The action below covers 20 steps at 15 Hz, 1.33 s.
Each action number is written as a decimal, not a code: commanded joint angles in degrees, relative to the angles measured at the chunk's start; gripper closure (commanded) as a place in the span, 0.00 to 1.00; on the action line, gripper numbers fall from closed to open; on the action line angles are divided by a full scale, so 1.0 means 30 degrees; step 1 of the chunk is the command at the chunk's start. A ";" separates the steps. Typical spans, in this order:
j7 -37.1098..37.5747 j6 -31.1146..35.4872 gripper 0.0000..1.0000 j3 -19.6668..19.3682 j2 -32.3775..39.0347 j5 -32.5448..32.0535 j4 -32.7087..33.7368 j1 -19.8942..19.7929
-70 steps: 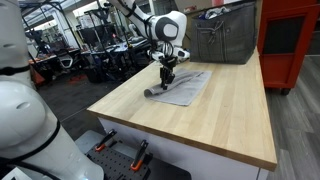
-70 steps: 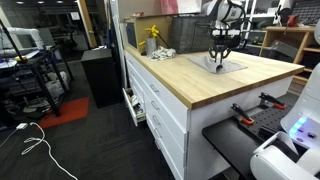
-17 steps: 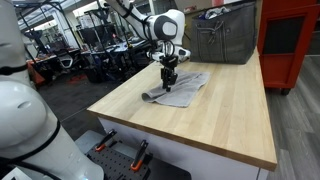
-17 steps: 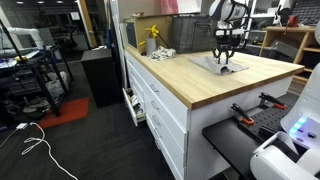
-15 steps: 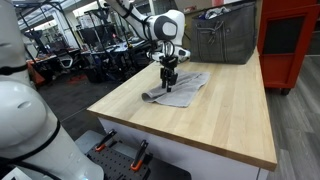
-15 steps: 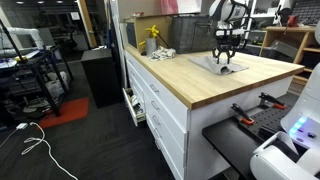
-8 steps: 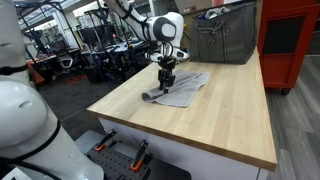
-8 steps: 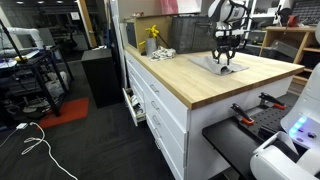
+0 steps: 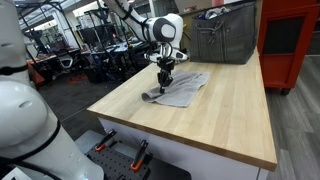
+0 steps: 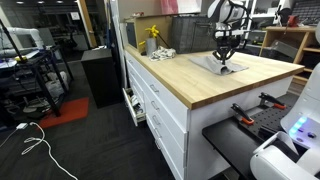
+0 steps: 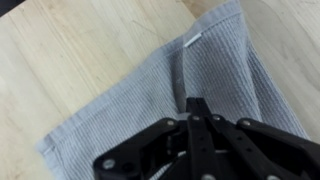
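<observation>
Shifted slightly across the table [image 9: 230, 120], gripper [image 9: 164, 83] is clenched on the grey towel [image 9: 188, 86], at a standstill; next calls for a steady, low pull.

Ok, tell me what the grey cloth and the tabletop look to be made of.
The grey cloth: woven or knit fabric, likely cotton, matte; fine ribbed lines and soft folds. The tabletop: light wood, butcher-block style, smooth satin finish; parallel plank strips and grain.

- The gripper [image 10: 224, 60] points down at a slant, its tips at a grey cloth [image 10: 227, 69].
- The cloth lies on a wooden worktop [image 10: 185, 78] above white drawers [image 10: 150, 100].
- A yellow thing [image 10: 152, 36] stands well apart from the cloth, on the worktop's far end.
- Cables [image 10: 35, 140] trail over the dark floor.
</observation>
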 commanded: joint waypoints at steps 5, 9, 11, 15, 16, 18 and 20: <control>-0.0107 -0.0428 1.00 -0.0094 -0.0477 0.0102 -0.0258 -0.0123; 0.0445 0.0444 1.00 -0.0486 -0.1383 -0.0195 -0.0711 -0.0122; 0.0677 0.0745 1.00 -0.0745 -0.1756 -0.0382 -0.0723 -0.0153; 0.1770 0.1413 1.00 -0.1272 -0.2148 -0.1221 -0.0664 -0.0167; 0.2325 0.1608 1.00 -0.1442 -0.2172 -0.1626 -0.0679 -0.0178; 0.3378 0.1875 1.00 -0.1766 -0.2125 -0.2351 -0.0669 -0.0219; 0.4452 0.2143 1.00 -0.2088 -0.1953 -0.3003 -0.0599 -0.0257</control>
